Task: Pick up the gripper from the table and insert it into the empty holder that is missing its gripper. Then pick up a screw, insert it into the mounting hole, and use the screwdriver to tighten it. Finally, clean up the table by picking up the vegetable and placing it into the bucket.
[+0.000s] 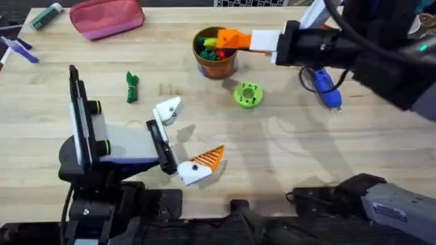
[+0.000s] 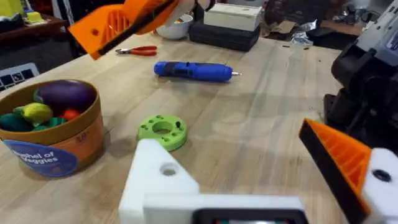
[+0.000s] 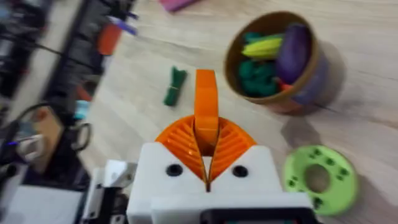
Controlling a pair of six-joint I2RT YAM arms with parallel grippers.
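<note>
My right gripper (image 1: pixel 238 41) reaches in from the right, just above the brown-orange bucket (image 1: pixel 215 60). It is shut on the gripper (image 3: pixel 206 99), a small orange ribbed fingertip standing out from between its orange pads. My left gripper (image 1: pixel 187 136) lies open near the table's front. One of its fingers is the bare white holder (image 1: pixel 168 109); the other (image 1: pixel 197 168) carries an orange tip. In the left wrist view, the holder (image 2: pixel 158 180) shows its mounting hole. The dark-green vegetable (image 1: pixel 131 87) lies left of the bucket. The blue screwdriver (image 1: pixel 325 87) lies at the right.
A bright-green disc with holes (image 1: pixel 247 94) sits just right of the bucket. A pink pouch (image 1: pixel 107 17) lies at the back left, with markers (image 1: pixel 19 49) at the far left edge. In the left wrist view, red-handled pliers (image 2: pixel 140 51) lie beyond the screwdriver (image 2: pixel 193 70).
</note>
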